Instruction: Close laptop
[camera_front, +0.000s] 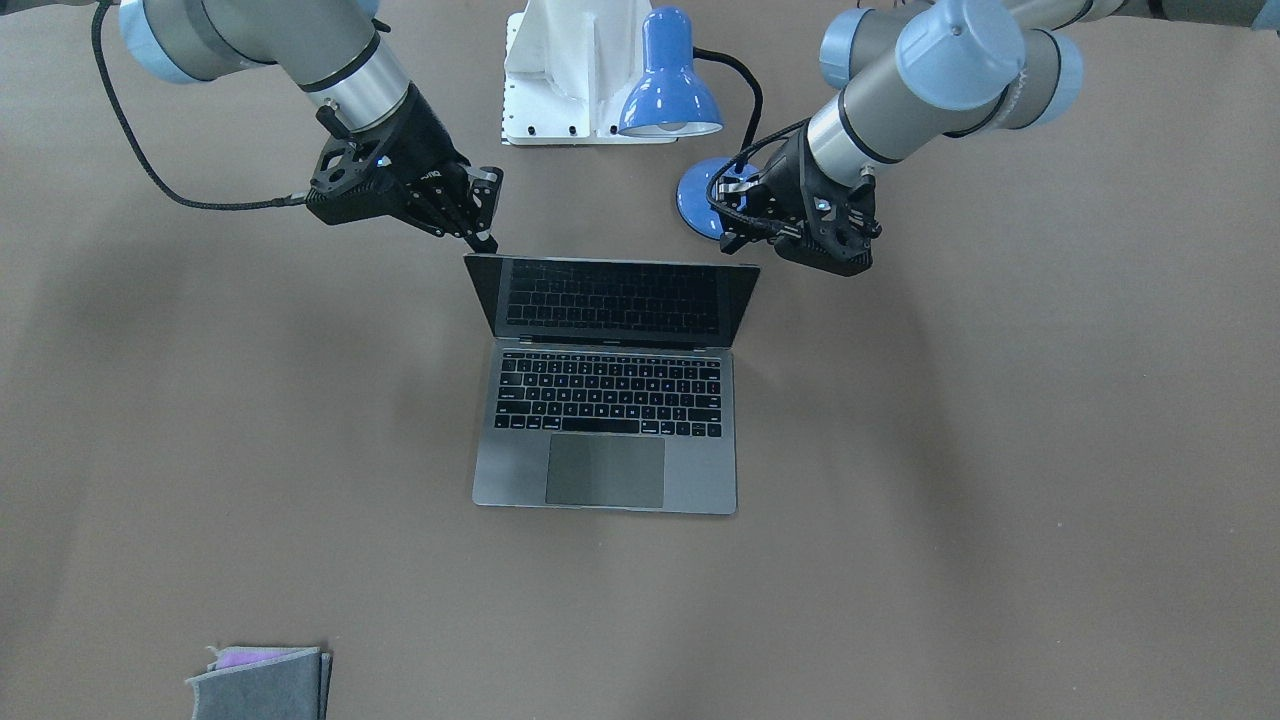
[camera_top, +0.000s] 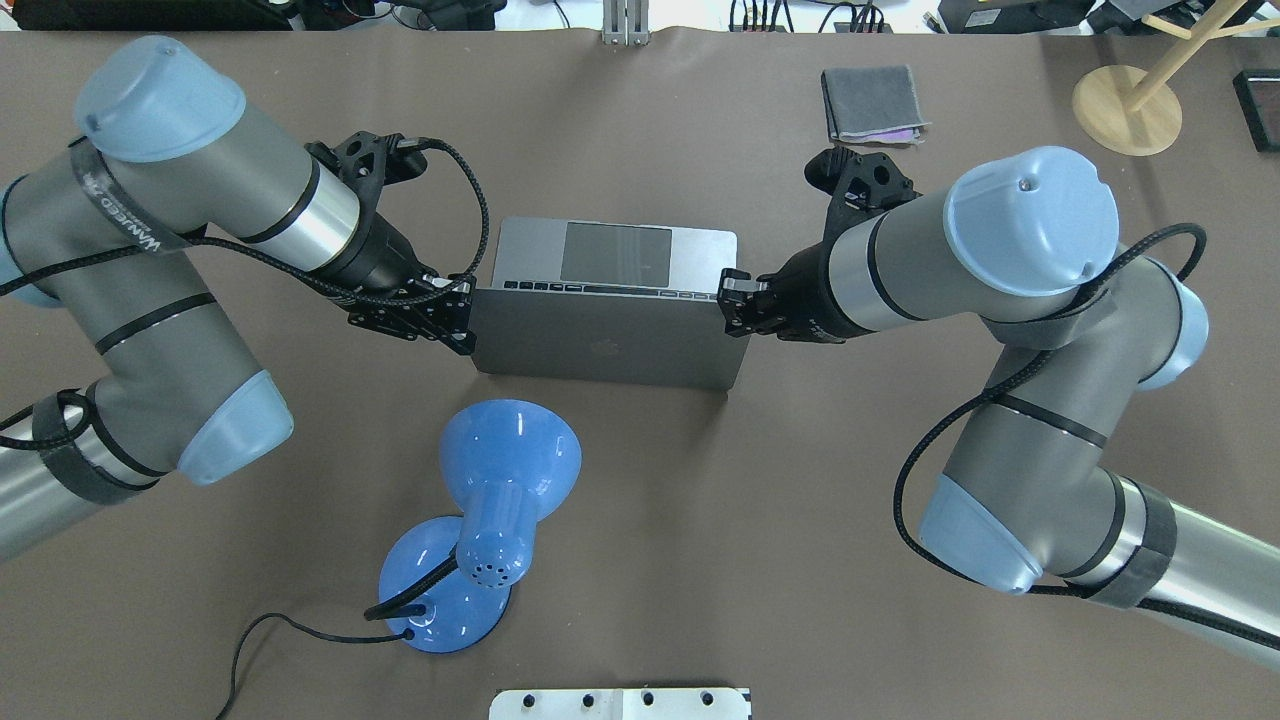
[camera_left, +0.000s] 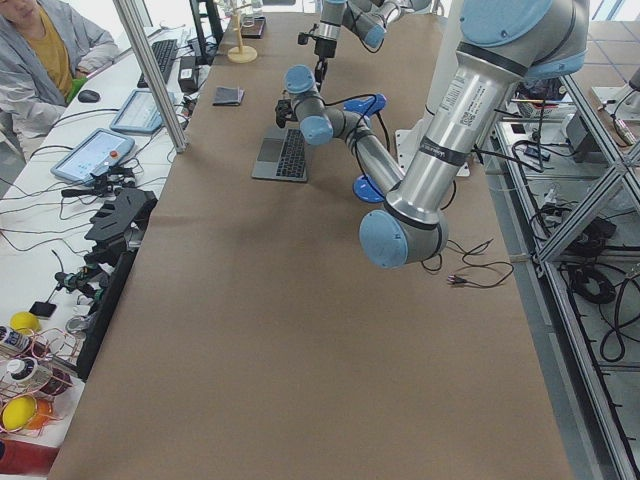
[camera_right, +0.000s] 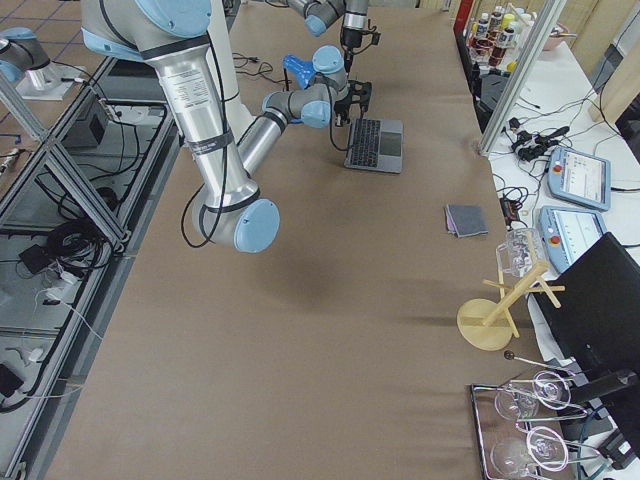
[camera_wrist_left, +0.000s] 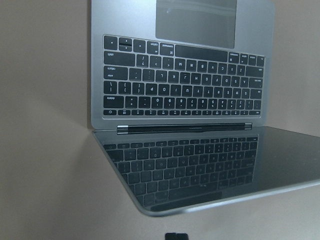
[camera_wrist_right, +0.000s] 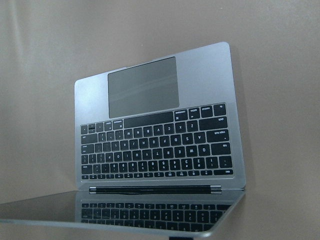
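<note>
Our left end effector (camera_top: 455, 325) and right end effector (camera_top: 732, 300), each with fingers pressed together, sit at opposite sides of the open slim space-grey metal laptop (camera_top: 600, 350) on the brown desk (camera_top: 700, 560), a folded grey cloth beyond.

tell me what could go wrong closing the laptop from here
1. The right gripper and left gripper sit at opposite top corners of the laptop's lid. Uneven pushing could twist the lid or slide the laptop across the table.
2. The lamp stands behind the lid on the left gripper's side, so that arm might knock it.
</note>
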